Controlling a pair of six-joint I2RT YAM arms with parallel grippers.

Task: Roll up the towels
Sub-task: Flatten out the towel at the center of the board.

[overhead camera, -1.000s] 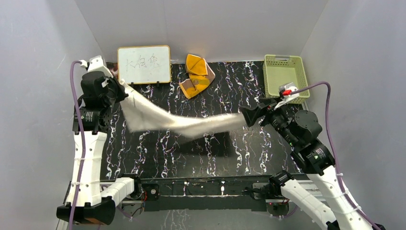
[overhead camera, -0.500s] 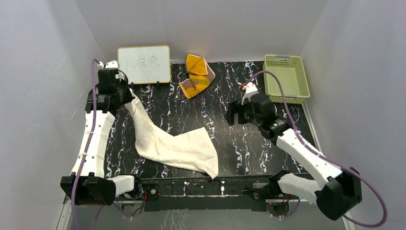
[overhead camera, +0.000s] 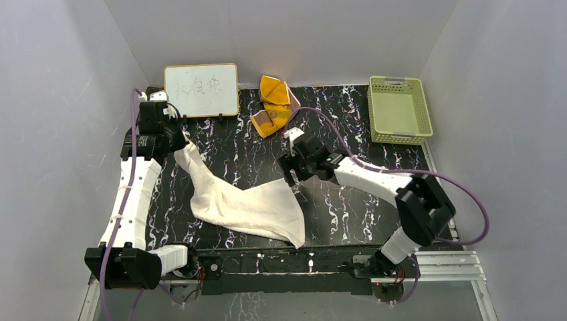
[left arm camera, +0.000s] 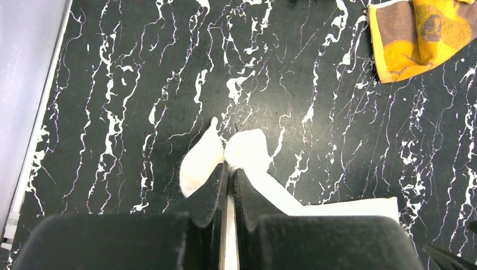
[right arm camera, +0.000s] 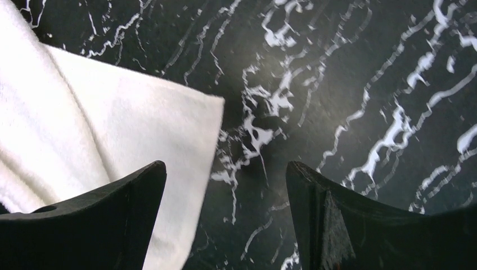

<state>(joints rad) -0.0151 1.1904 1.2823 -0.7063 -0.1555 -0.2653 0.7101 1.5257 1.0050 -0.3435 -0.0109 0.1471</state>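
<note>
The cream-white towel [overhead camera: 241, 204] lies crumpled on the black marbled table [overhead camera: 348, 120], stretching from the far left to the near middle. My left gripper [overhead camera: 179, 142] is shut on its far-left corner [left arm camera: 247, 149], which bulges past the fingertips. My right gripper [overhead camera: 294, 175] is open and empty, low over the towel's far right corner [right arm camera: 191, 112], one finger [right arm camera: 112, 202] above the cloth and one above bare table. The orange-yellow towel [overhead camera: 273, 105] lies crumpled at the back middle; it also shows in the left wrist view [left arm camera: 422, 34].
A white board with writing [overhead camera: 200, 89] leans at the back left. A green basket [overhead camera: 398, 107] stands at the back right. Grey walls close in the table on three sides.
My right gripper let go of the white towel, which dropped onto the table. The right arm then swung left to the towel's far right corner. The left gripper kept its hold.
</note>
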